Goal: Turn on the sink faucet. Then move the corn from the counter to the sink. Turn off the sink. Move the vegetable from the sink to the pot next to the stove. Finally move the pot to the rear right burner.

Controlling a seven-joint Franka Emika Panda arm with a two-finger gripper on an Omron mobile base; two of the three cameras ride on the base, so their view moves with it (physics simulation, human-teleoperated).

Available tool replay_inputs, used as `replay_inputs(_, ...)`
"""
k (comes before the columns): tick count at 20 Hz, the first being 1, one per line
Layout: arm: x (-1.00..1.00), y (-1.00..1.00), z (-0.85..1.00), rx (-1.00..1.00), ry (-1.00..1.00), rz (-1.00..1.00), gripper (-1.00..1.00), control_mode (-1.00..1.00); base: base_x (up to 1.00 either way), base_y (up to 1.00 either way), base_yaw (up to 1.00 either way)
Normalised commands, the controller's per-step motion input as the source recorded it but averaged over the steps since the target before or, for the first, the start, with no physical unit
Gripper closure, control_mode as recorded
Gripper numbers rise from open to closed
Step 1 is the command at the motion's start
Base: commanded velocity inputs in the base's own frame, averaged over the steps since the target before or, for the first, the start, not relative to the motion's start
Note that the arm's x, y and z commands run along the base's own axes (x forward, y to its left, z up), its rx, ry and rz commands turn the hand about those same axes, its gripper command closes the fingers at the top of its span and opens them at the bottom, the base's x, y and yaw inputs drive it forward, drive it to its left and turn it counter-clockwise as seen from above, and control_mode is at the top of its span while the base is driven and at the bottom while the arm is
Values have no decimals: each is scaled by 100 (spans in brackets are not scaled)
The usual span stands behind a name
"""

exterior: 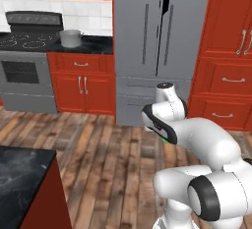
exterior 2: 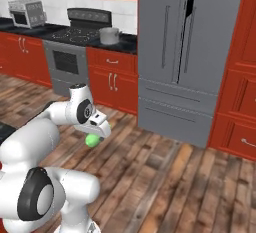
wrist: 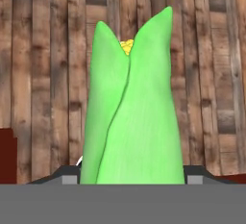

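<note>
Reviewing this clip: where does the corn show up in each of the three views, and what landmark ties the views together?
Left base view: the corn is a green sliver under the white hand, right of centre.
Right base view: a green end below the hand, left of centre.
Hand view: the green husk with yellow kernels at its tip fills the centre, between the jaws.
Shared landmark: the wooden plank floor, under the corn in all three.

A: Where does the pot (exterior: 71, 38) stand?
B: On the dark counter (exterior: 96, 45), just right of the stove (exterior: 28, 61) and left of the grey fridge (exterior: 156, 31).
A: And the arm (exterior: 197, 144)?
B: Folded low in front of the fridge, over the wood floor (exterior: 108, 159), with a sliver of green (exterior: 164, 138) at its hand.
</note>
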Motion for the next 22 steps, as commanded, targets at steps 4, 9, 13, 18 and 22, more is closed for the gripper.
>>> replay_inputs(4, 0, 0, 0, 0, 0, 0, 100, 100, 53, -23, 0)
replay_inputs(9, 0, 0, 0, 0, 0, 0, 100, 100, 50, -22, 0)
replay_inputs(13, 0, 0, 0, 0, 0, 0, 100, 100, 51, -21, 0)
replay_inputs(18, 0, 0, 0, 0, 0, 0, 100, 100, 56, -23, 0)
replay_inputs(22, 0, 0, 0, 0, 0, 0, 100, 100, 65, -14, 0)
